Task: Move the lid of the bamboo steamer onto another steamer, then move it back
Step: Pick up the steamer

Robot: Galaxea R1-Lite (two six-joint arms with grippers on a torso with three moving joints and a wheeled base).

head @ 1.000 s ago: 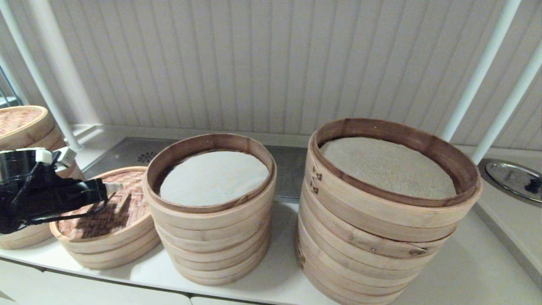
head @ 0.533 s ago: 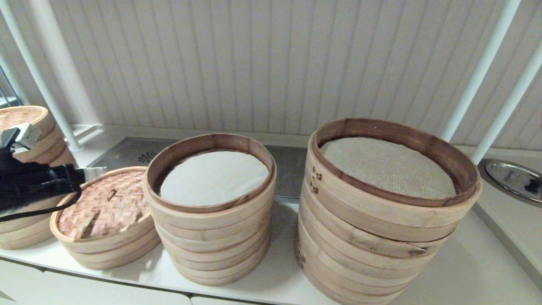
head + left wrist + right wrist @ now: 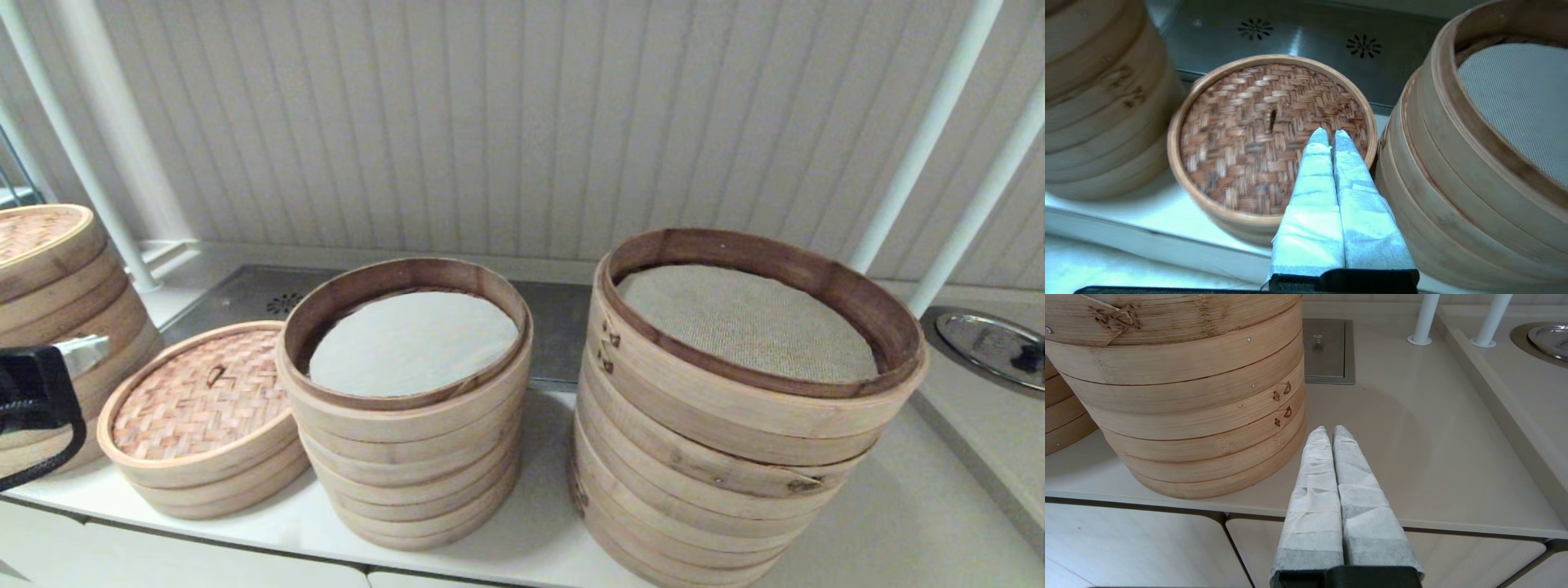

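The bamboo steamer lid (image 3: 200,396), with its reddish-brown herringbone top and small centre loop, lies flat on a low pale bamboo steamer (image 3: 216,482) at the left of the counter. The lid covers that steamer's inside. In the left wrist view the lid (image 3: 1249,139) lies under and beyond my fingers. My left gripper (image 3: 86,347) (image 3: 1329,136) is shut and empty, drawn back to the lid's left front. My right gripper (image 3: 1329,433) is shut and empty over the counter's front edge, right of the wide stack, and out of the head view.
A tall stack with a white liner (image 3: 408,441) stands right beside the lid. A wider stack with a beige cloth liner (image 3: 718,482) is to its right. Another stack with a paler lid (image 3: 49,269) is at far left. A metal drain plate (image 3: 245,298) lies behind.
My left arm has pulled back to the left, off the lid and almost out of the head view. The lid has stayed on the low steamer.
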